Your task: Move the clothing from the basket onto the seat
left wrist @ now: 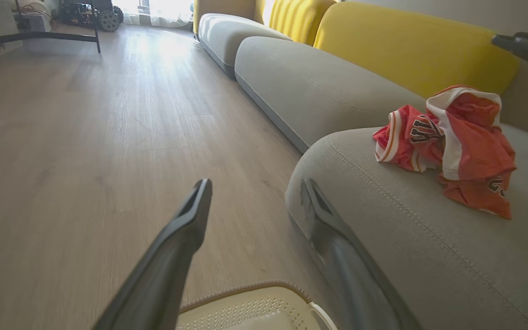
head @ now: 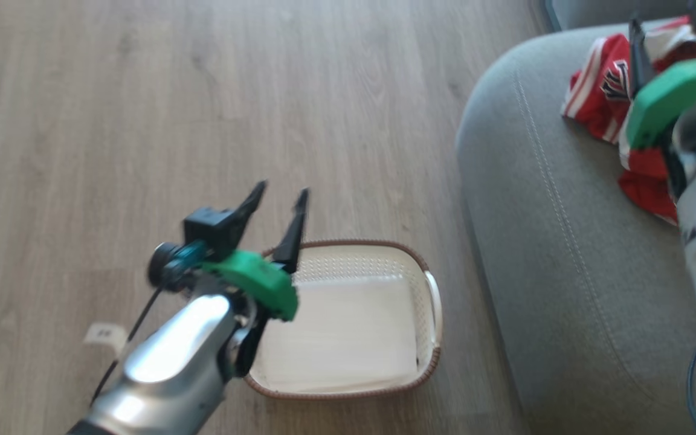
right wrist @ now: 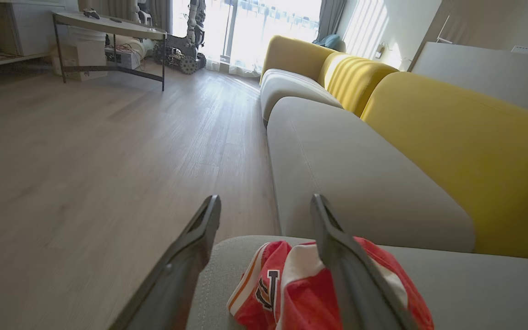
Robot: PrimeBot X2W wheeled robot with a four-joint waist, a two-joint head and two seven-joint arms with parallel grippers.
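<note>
The left gripper (head: 281, 192), two long dark fingers on the silver left arm (head: 173, 356) with a green wrist collar, points forward, fingers spread apart. The right gripper (right wrist: 265, 201) is likewise parted.

The basket (head: 357, 266) sits on the floor (head: 142, 90) just left of the seat (head: 565, 254), and my left claw (head: 281, 188) hangs over the basket's left rim, pointing out past its far edge. The clothing (head: 596, 90) lies bunched on the seat, toward its far right part and well apart from the basket, with my right claw (right wrist: 265, 199) above it. Beyond the seat a second cushion (left wrist: 310, 82) runs on along the floor, with backrests (left wrist: 406, 50) behind them
</note>
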